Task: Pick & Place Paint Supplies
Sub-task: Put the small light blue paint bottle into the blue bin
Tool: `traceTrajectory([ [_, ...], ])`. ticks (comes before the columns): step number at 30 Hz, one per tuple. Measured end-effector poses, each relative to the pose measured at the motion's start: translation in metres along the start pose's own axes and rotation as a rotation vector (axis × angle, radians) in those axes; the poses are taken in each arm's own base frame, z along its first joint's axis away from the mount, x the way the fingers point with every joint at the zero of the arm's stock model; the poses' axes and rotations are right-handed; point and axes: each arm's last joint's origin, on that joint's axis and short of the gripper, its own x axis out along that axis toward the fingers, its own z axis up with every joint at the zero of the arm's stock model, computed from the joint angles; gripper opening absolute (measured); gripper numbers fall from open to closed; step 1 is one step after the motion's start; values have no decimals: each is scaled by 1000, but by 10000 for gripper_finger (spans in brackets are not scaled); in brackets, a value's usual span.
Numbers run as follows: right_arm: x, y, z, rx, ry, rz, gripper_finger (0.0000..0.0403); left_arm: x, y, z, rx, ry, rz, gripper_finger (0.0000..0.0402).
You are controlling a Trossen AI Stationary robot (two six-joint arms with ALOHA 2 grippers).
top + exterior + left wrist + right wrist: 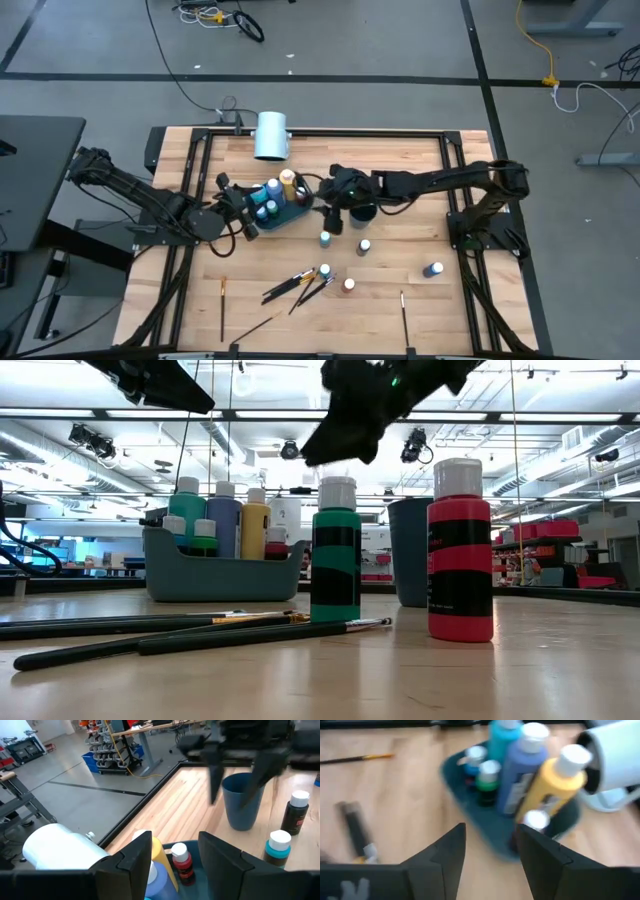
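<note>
A grey-blue tray (283, 212) stands at the table's middle and holds several paint bottles, among them a yellow one (161, 857), a blue one (520, 775) and a small red one (183, 865). My left gripper (175, 844) hangs open above the tray's left end. My right gripper (490, 834) hangs open above the tray's right end, beside a dark cup (362, 211). More bottles stand upright on the bare wood: a green one (335, 550), a red one (460, 565) and three others. Thin paintbrushes (298, 285) lie flat near the front edge.
A large white cylinder (271, 135) lies at the far edge behind the tray. Single brushes lie at the front left (222, 305) and the front right (402, 312). Black frame rails (470, 260) run along the table's sides.
</note>
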Motion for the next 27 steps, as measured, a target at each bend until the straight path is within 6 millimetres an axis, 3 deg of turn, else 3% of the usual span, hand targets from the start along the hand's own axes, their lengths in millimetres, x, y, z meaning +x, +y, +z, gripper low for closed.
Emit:
traceTrajectory([
  [4, -6, 20, -1, -62, 20, 80, 174, 0, 0, 0, -2, 0, 0, 171],
  [12, 13, 46, -20, -149, 115, 137, 173, 0, -1, 0, -3, 4, -19, 171],
  [27, 35, 50, -43, -144, 237, 81, 173, 0, -1, 3, -8, -17, -26, 171],
])
